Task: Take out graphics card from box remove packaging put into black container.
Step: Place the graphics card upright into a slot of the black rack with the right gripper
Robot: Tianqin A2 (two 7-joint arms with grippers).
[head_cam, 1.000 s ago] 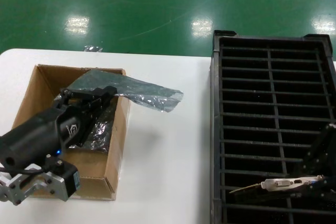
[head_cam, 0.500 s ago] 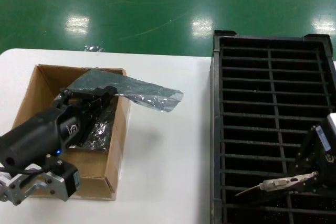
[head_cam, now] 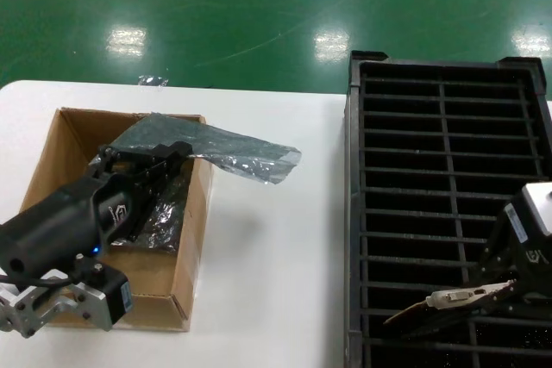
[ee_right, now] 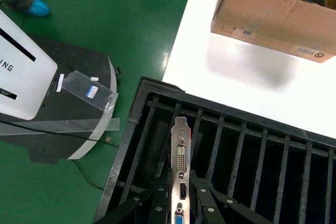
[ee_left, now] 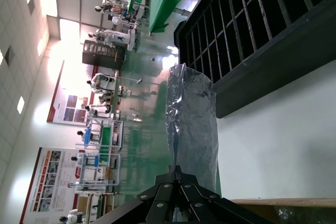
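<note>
- Your white surface sits on a green floor.
- The black container runs off frame at the right.
- The box holds dark bagged boards, partly hidden.
- The left claw pinches the packaging above the box.
- The right claw clamps the graphics card over the container's slots.

Graphics card over black container

Crinkled glossy plastic packaging
</note>
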